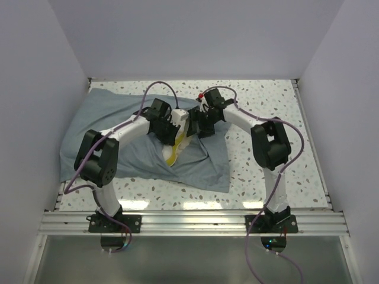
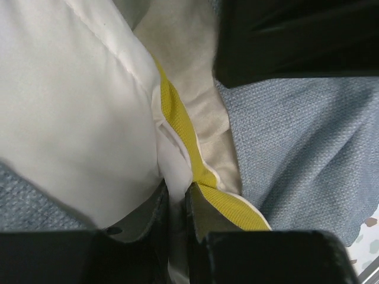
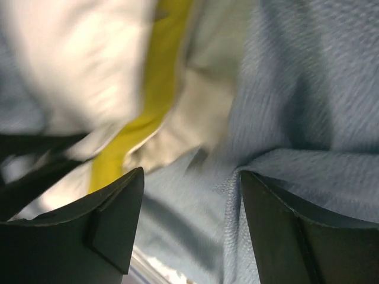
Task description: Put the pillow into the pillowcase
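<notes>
Nearest us a metal rail (image 1: 195, 222) crosses the front of the table (image 1: 266, 112), a white speckled top. The left arm (image 1: 98, 157) and the right arm (image 1: 271, 145) are bolted to the rail and bend inward, so their grippers meet close together over the middle.

The left gripper (image 2: 176, 198) has its jaws almost together, clamped on a thin fold of white cover of the pillow (image 2: 71, 118). The pillow's yellow edge lies just beside that grip and runs up and away from the fingertips. The plump white top bulges to the gripper's left in its own view.

The right gripper (image 3: 190, 177) holds its jaws wide apart. The grey-blue pillowcase (image 3: 296, 106) lies under and between them. We see no cloth pinched there, though that view is blurred. Ahead and to the left of its fingers, the yellow edge and white top show beside the grey-blue cloth.

From above, only a small patch of white and yellow shows just under the left gripper. The rest of the pillow is hidden by cloth and arms. The pillowcase lies wrinkled on the table, spreading from the grippers out to the left gripper's side and back toward the rail.

Past the grippers the speckled top runs on to a plain pale back wall (image 1: 195, 35). Similar side walls (image 1: 35, 89) close in on the left and right.
</notes>
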`<move>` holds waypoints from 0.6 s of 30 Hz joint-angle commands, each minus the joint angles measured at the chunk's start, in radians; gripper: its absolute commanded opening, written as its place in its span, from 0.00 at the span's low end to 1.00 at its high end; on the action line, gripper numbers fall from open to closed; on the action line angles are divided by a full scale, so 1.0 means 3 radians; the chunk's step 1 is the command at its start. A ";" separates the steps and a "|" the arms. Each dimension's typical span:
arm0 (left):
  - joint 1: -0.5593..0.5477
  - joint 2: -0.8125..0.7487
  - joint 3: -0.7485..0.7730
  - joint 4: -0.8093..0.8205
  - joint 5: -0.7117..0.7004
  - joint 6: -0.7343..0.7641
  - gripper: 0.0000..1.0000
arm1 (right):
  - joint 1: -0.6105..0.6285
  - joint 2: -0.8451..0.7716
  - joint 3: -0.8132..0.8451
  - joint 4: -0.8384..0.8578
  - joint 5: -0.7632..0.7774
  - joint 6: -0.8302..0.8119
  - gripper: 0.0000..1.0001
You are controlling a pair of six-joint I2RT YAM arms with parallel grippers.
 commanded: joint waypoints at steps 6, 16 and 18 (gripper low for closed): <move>-0.0001 -0.0096 -0.0141 0.0178 0.0294 -0.0230 0.00 | 0.0074 0.0427 0.0244 -0.0118 0.0678 0.0062 0.53; -0.0001 0.0083 -0.0222 0.0377 0.0279 -0.0342 0.00 | -0.0340 -0.0447 -0.0272 -0.0190 0.0210 -0.0408 0.00; -0.0001 0.0129 -0.0253 0.0489 0.0299 -0.0378 0.00 | -0.0416 -0.0580 -0.0282 -0.0185 -0.0102 -0.0475 0.00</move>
